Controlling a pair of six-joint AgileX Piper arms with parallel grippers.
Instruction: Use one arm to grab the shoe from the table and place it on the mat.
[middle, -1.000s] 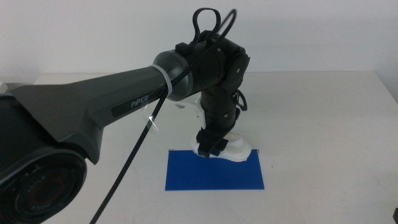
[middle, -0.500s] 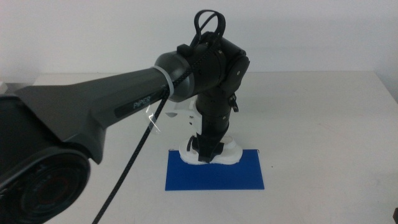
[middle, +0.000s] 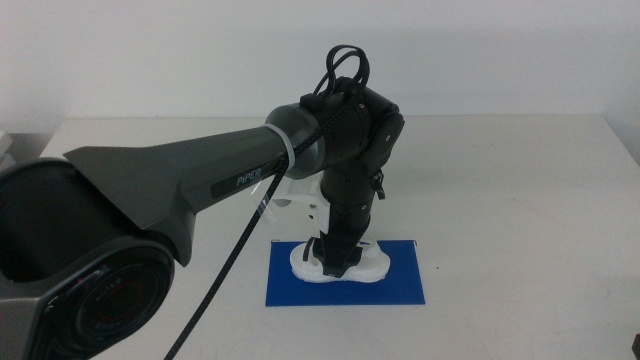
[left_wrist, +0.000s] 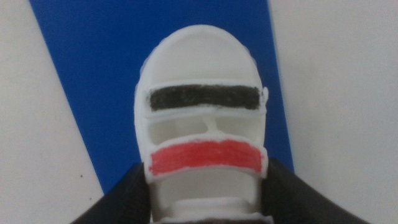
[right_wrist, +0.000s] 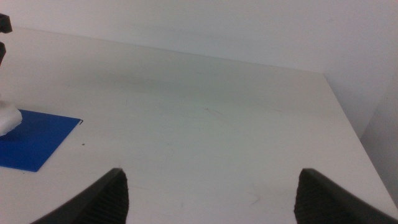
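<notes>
The left arm (middle: 200, 175) reaches in from the left. Its gripper (middle: 335, 258) is shut on the white shoe (middle: 358, 263), which sits low over the deep-blue mat (middle: 400, 285) on the white table (middle: 520, 200). In the left wrist view the shoe (left_wrist: 202, 134) shows its black and red straps between the two jaws, with the mat (left_wrist: 93, 62) beneath it. I cannot tell whether the sole touches the mat. My right gripper (right_wrist: 211, 193) is open and empty, off to the right; its view shows the mat's corner (right_wrist: 34, 143).
A white part (middle: 305, 190) of the arm's mount lies behind the gripper. The table's far edge meets a white wall. Bare tabletop lies to the right of the mat.
The left gripper has carried the shoe left and down over the mat. The right arm has not moved.
</notes>
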